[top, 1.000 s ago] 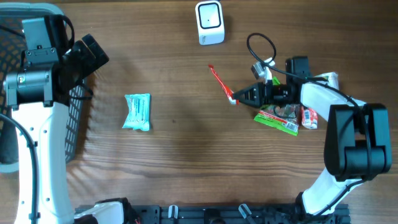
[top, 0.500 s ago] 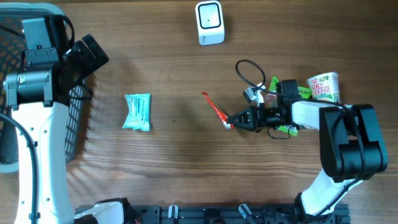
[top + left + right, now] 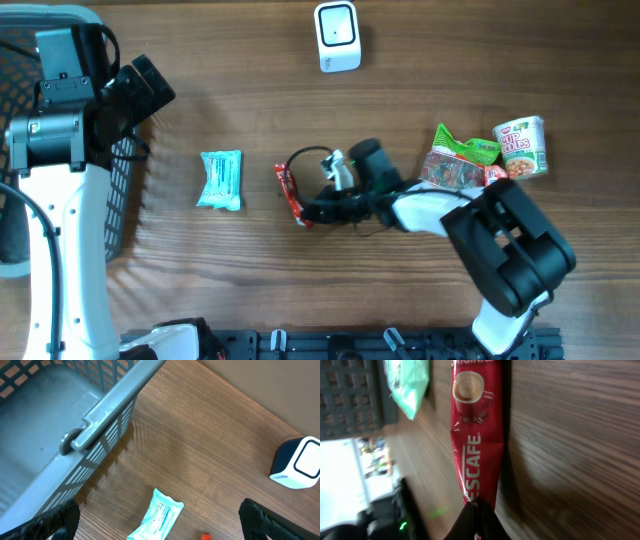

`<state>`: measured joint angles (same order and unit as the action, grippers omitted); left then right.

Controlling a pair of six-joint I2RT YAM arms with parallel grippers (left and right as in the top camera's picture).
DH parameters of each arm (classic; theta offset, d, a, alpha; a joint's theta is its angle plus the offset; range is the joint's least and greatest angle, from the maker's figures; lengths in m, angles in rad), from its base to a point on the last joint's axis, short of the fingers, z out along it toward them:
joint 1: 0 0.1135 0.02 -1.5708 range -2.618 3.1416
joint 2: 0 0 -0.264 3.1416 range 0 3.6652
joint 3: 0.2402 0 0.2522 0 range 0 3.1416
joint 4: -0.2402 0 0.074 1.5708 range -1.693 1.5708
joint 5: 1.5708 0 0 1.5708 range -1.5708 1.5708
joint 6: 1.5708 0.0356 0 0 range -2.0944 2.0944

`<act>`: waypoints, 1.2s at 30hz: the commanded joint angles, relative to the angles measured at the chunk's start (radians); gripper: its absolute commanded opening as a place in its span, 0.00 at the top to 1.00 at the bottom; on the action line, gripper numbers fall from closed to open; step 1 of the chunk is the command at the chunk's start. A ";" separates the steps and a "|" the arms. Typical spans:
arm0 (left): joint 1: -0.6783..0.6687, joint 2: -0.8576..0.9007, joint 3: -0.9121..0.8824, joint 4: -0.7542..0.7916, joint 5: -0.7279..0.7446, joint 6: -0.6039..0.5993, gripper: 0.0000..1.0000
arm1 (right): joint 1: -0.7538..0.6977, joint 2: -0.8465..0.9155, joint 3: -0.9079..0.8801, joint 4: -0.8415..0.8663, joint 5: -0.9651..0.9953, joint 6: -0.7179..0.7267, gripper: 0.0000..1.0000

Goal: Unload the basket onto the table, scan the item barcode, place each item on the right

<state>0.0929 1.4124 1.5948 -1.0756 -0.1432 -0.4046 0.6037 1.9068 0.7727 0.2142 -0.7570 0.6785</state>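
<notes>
My right gripper (image 3: pixel 306 213) is shut on one end of a red Nescafe sachet (image 3: pixel 289 192), mid-table. In the right wrist view the sachet (image 3: pixel 476 435) runs up from the pinched fingertips (image 3: pixel 478 510), its printed face toward the camera, close over the wood. The white barcode scanner (image 3: pixel 337 36) stands at the far edge, well beyond the sachet; it also shows at the right of the left wrist view (image 3: pixel 299 463). My left gripper (image 3: pixel 148 88) is open and empty beside the basket, high over the table (image 3: pixel 157 516).
A teal wipes packet (image 3: pixel 221 179) lies just left of the sachet. A grey basket (image 3: pixel 20 60) fills the far left corner. A green snack bag (image 3: pixel 466 146), a cup of noodles (image 3: pixel 520 147) and another packet (image 3: pixel 456 172) lie at the right.
My right gripper has carried the sachet leftward across the table, from beside the snacks to the middle near the teal packet. The left arm has not moved.
</notes>
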 commanded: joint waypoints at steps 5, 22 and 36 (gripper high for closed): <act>0.006 -0.008 0.009 0.002 0.001 0.008 0.00 | 0.045 -0.016 0.005 0.013 0.250 0.057 0.66; 0.006 -0.008 0.009 0.002 0.001 0.008 0.00 | 0.231 -0.021 0.423 -0.537 0.756 -0.470 0.70; 0.006 -0.008 0.009 0.002 0.001 0.008 0.00 | 0.217 -0.030 0.434 -0.559 0.542 -0.378 0.96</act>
<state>0.0929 1.4124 1.5948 -1.0752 -0.1436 -0.4046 0.8833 1.9659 1.1892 -0.3450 0.0078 0.2306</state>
